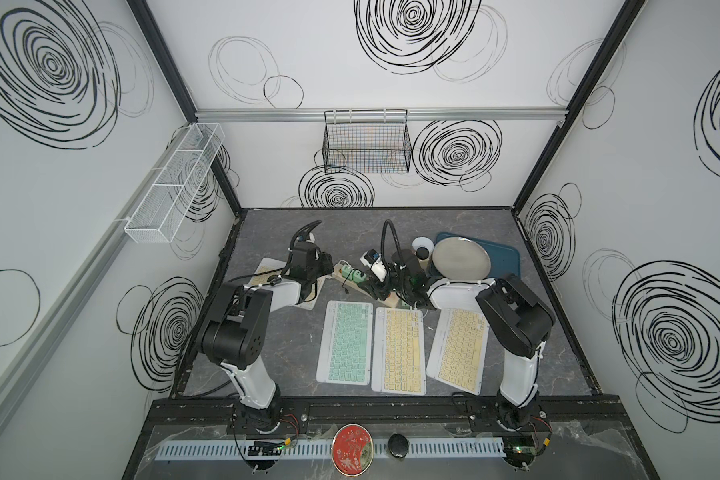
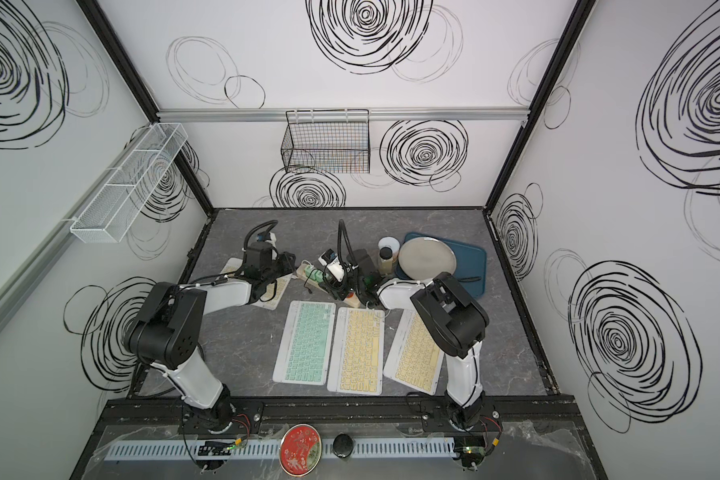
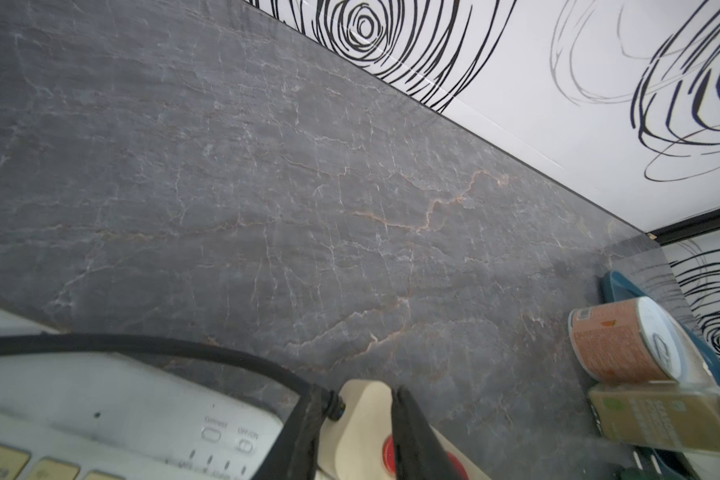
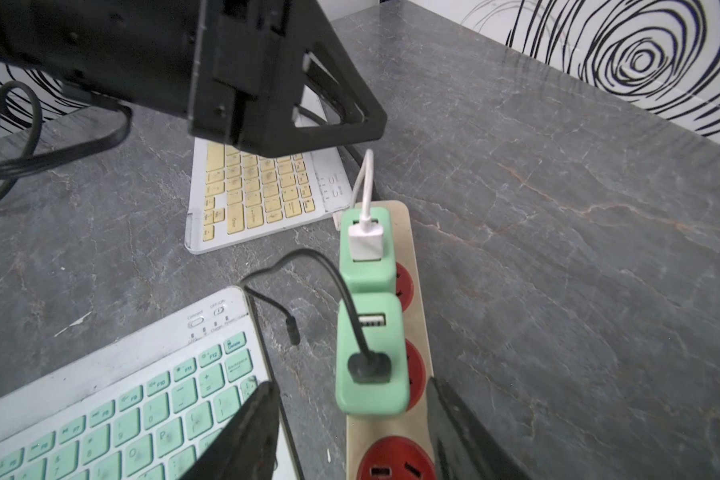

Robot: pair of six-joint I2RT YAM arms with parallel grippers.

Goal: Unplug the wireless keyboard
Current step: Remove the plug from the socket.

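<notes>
Green charger (image 4: pixel 385 395) is flanked by parted jaws of the right gripper (image 4: pixel 352 384); whether the left gripper (image 3: pixel 364 399) clamps the strip (image 3: pixel 362 422) cannot be told.

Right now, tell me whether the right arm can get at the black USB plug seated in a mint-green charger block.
Probably yes. The right arm has its jaws open, with the mint-green charger block lined up between them just ahead. The black USB plug faces them and nothing lies in between.
</notes>
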